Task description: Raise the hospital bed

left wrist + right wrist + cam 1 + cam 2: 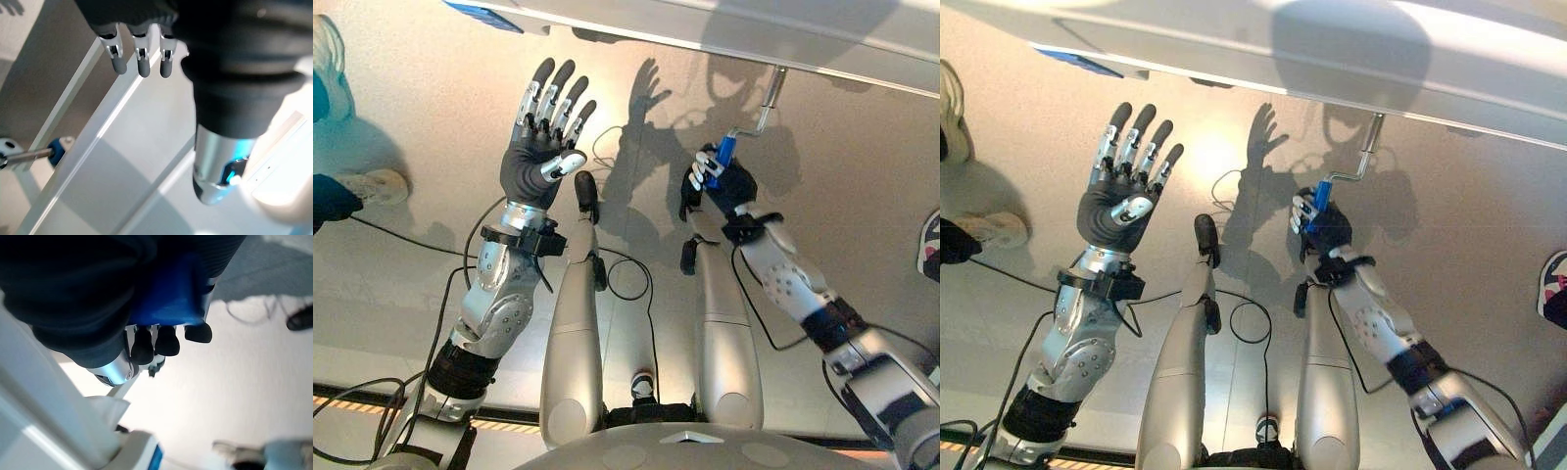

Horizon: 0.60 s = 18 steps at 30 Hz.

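Observation:
The hospital bed's white frame edge (724,29) runs across the top of the eye views. A metal crank (766,108) hangs down from it and ends in a blue handle (724,155). My right hand (717,186) is shut on that blue handle (168,296), its fingers curled round it. My left hand (540,132) is held up to the left of the crank, open, palm towards the camera, fingers spread and holding nothing. The left wrist view shows a blue-ended metal part (57,149) beside the bed's white rail (98,137).
A person's shoe (372,186) and dark sleeve (328,201) stand at the left on the floor. Another shoe (930,245) shows at the right edge. A blue label (1077,61) sits under the bed frame at upper left.

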### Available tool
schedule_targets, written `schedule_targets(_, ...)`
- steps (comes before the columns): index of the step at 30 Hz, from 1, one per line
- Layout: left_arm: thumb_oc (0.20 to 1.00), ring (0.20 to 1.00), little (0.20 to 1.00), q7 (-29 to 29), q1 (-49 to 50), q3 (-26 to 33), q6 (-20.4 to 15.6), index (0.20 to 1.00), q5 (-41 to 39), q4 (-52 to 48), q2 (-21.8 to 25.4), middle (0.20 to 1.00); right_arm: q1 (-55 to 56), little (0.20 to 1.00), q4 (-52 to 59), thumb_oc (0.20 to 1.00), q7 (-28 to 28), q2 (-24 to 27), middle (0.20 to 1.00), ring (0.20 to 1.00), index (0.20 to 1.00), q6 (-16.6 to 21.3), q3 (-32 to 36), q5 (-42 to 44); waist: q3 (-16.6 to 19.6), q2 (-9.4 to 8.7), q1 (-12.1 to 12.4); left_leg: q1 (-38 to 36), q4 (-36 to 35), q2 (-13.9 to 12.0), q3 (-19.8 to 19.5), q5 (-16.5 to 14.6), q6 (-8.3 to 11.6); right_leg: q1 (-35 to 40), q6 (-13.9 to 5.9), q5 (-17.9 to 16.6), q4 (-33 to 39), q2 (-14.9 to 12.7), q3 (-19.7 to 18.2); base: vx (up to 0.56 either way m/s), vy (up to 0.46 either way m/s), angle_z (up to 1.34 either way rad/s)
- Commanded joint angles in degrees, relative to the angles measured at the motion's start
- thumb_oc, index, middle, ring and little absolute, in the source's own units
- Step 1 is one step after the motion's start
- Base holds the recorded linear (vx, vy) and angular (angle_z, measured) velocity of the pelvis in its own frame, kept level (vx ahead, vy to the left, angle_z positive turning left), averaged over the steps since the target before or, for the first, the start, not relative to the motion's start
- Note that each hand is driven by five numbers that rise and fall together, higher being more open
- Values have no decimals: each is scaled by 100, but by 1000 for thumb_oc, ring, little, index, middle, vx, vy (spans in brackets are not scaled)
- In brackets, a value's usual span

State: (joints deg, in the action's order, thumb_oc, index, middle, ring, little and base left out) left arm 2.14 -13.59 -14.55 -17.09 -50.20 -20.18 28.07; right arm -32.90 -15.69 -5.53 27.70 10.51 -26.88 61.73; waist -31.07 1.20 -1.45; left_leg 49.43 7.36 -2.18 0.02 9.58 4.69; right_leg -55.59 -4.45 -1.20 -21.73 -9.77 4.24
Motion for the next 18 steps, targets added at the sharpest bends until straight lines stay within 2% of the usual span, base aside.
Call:
schedule_targets(1, 1000, 1000, 1000, -50, 23, -153, -230, 1000, 457, -640, 182, 1000, -1044, 200, 985, 200, 347, -815, 200, 200, 200, 266, -399, -922, 128, 201, 307, -80, 646, 304, -34, -729, -199, 495, -464, -321, 697, -79, 231, 20, 23, 6)
schedule_targets(7, 1000, 1000, 1000, -15, -265, -298, -286, 1000, 677, -447, 296, 1000, -1110, 200, 345, 200, 303, -1114, 200, 200, 200, 344, -450, -798, 128, 108, 257, -153, 663, 319, 21, -781, -216, 570, -459, -318, 735, -91, 189, 15, 12, 6)
schedule_targets(8, 1000, 1000, 1000, 15, -370, -303, -289, 1000, 748, -474, 360, 1000, -1127, 200, -180, 200, 134, -1200, 200, 200, 200, 260, -411, -942, 128, 148, 294, -132, 721, 340, -1, -798, -226, 563, -464, -319, 728, -114, 175, 0, 0, 0)
schedule_targets(9, 1000, 1000, 1000, 15, -371, -304, -289, 1000, 748, -474, 361, 1000, -1129, 200, -183, 200, 135, -1202, 200, 200, 200, 260, -410, -942, 128, 148, 295, -131, 722, 340, -2, -799, -226, 563, -464, -319, 729, -114, 176, 10, 60, -2)
schedule_targets(10, 1000, 1000, 1000, 19, -231, -301, -315, 1000, 736, -599, 347, 1000, -1209, 200, -760, 200, 14, -1341, 200, 200, 200, 222, -220, -1092, 128, 262, 398, -143, 698, 359, -19, -796, -238, 578, -476, -327, 738, -133, 190, 5, 38, 0)
schedule_targets(11, 1000, 1000, 1000, 20, -228, -299, -313, 1000, 737, -602, 349, 1000, -1210, 200, -762, 200, 15, -1344, 200, 200, 200, 222, -220, -1092, 128, 260, 397, -144, 697, 359, -19, -796, -238, 579, -476, -327, 739, -132, 190, 11, 79, -1)
schedule_targets(14, 1000, 1000, 1000, -78, -213, -485, -290, 1000, 650, -634, 373, 1000, -1499, 200, -1884, 200, -281, -1530, 200, 200, 200, 135, 39, -1380, 128, 323, 436, -116, 727, 367, 55, -847, -271, 503, -457, -321, 711, -117, 141, 7, 49, -3)
schedule_targets(17, 1000, 1000, 1000, -90, -332, -586, -286, 1000, 590, -605, 373, 1000, -1707, 200, -2522, 200, -371, -1516, 200, 200, 200, 73, 167, -1567, 128, 370, 452, -57, 753, 375, 60, -861, -276, 434, -453, -304, 674, -111, 117, 1, 31, 0)
schedule_targets(18, 1000, 1000, 1000, -116, -385, -691, -279, 1000, 501, -617, 304, 1000, -1845, 200, -3210, 200, -453, -1460, 200, 200, 200, -9, 373, -1693, 128, 425, 466, -26, 754, 387, 78, -874, -282, 399, -453, -293, 665, -110, 99, 0, 40, -1)
